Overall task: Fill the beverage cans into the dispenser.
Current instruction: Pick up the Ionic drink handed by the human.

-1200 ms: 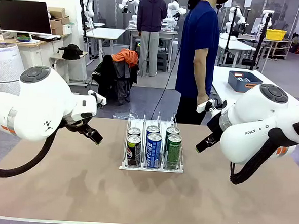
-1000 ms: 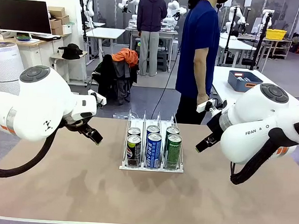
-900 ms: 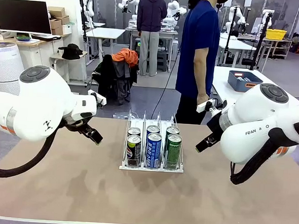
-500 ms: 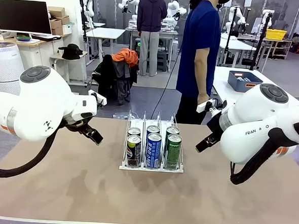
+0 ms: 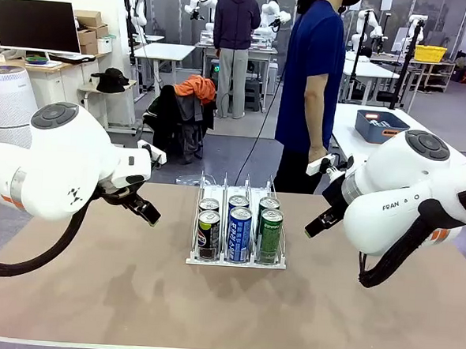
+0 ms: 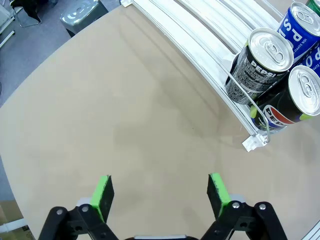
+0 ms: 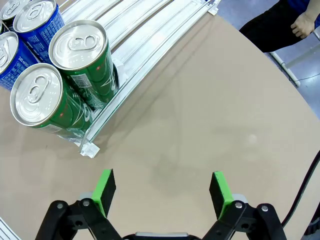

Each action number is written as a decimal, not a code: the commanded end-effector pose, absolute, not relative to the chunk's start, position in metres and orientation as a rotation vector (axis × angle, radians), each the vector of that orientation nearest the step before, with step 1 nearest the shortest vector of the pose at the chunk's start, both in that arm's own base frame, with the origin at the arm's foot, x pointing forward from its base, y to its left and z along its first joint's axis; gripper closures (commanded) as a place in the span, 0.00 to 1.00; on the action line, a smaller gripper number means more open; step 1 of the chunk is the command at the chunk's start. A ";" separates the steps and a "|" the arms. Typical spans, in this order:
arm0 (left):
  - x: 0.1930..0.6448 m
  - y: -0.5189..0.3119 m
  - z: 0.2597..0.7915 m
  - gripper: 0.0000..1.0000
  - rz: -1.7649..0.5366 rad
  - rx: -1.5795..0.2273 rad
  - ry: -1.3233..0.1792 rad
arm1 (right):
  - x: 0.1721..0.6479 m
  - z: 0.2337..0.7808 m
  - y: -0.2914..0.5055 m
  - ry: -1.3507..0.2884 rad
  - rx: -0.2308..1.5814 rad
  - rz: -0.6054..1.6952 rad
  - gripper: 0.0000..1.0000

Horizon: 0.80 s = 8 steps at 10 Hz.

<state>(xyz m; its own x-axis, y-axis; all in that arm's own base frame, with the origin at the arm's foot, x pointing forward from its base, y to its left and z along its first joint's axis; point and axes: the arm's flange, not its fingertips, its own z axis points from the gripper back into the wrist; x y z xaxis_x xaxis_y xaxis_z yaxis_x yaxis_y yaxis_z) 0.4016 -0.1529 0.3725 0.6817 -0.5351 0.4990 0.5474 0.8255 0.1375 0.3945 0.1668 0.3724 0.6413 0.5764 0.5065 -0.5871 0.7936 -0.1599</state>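
Green-padded left claw (image 6: 160, 183) and right claw (image 7: 162, 179) hover spread, angled downward, either side of the dispenser (image 5: 235, 263).

The dispenser (image 5: 235, 262) stands at the middle of the table (image 5: 91, 292), with its three lanes running from the near side toward the far edge. Six cans (image 5: 239, 232) stand in it, two to a lane, one behind the other, at the near end. The left end effector (image 5: 150, 217) hangs over the table left of the dispenser and the right end effector (image 5: 310, 229) hangs right of it, both apart from it. A person (image 5: 310, 84) stands behind the far edge, right of the middle.
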 end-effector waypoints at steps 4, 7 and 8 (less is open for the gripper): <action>0.403 -0.152 0.382 0.00 -0.667 -0.093 -0.532 | 0.401 0.386 0.161 -0.525 0.069 0.695 0.00; 0.406 -0.128 0.403 0.00 -0.762 -0.254 -0.367 | 0.400 0.419 0.152 -0.410 0.260 0.766 0.00; 0.407 -0.126 0.410 0.00 -0.777 -0.313 -0.365 | 0.401 0.428 0.148 -0.386 0.261 0.803 0.00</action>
